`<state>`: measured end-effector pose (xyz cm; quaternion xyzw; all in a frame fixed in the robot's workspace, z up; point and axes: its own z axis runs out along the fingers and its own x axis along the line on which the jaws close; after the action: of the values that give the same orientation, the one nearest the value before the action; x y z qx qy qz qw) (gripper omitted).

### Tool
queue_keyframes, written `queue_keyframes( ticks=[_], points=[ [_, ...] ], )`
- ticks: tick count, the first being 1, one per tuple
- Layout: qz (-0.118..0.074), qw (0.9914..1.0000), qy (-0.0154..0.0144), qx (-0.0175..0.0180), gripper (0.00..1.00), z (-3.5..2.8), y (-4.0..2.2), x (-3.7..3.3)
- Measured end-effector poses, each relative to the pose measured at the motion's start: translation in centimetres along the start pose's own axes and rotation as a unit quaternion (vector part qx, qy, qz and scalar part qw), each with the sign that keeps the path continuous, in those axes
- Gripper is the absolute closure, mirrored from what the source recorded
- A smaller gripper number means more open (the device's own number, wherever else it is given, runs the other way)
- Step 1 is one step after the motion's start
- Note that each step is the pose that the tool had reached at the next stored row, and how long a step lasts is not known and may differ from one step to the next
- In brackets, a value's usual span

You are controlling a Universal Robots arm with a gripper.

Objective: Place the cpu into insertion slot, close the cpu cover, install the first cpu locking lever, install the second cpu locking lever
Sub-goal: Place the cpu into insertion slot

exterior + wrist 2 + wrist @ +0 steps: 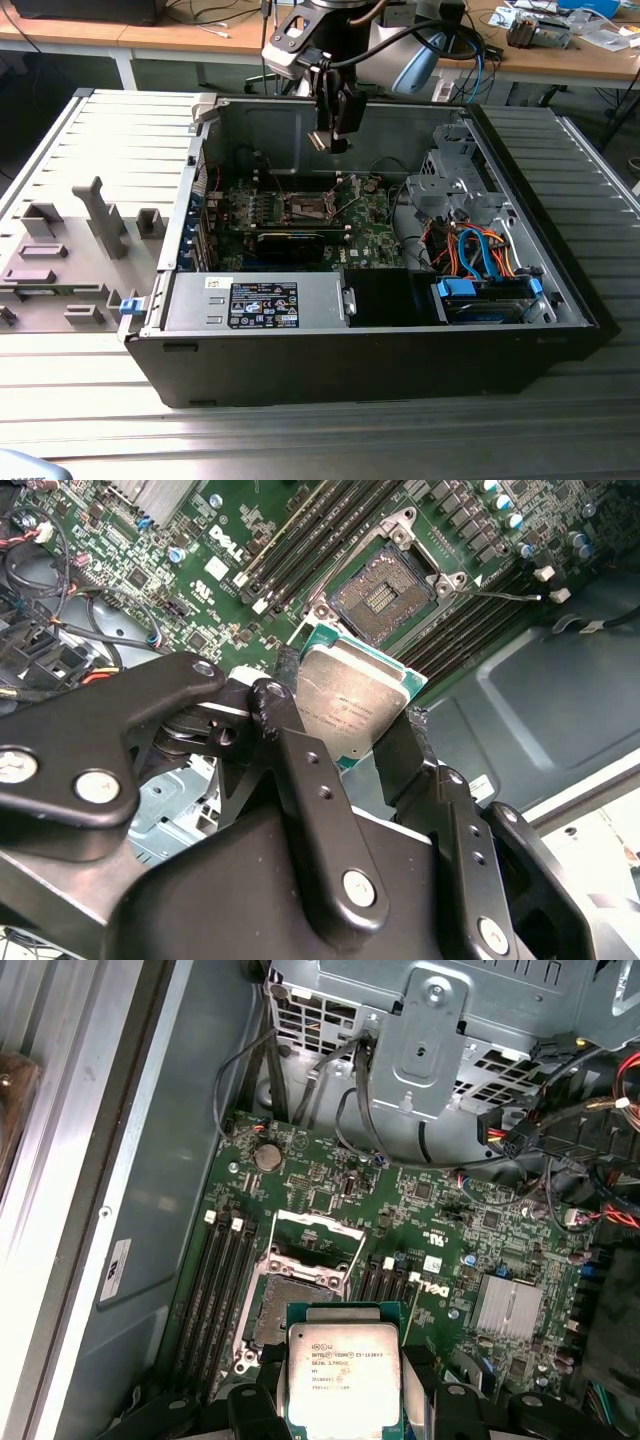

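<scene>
Gripper [335, 138] hung above the open case [400, 370], fingers [300, 770] clamped on opposite edges of the cpu [352, 705]. The cpu was held in the air over the green board [440, 1210], near the insertion slot [385, 593], not seated. Slot contacts were bare, with the cpu cover [315, 1237] flipped up beside it.

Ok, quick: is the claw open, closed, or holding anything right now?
Claw: closed on the cpu, which is not yet in the insertion slot.
</scene>
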<state>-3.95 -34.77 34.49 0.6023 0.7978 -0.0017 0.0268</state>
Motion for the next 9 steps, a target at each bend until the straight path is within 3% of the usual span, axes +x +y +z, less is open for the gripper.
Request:
queue_keyframes(
  ticks=[9],
  points=[
    [0.005,0.99999,-0.0001,0.0002,0.45,0.00,0.00,0.00]
  ],
)
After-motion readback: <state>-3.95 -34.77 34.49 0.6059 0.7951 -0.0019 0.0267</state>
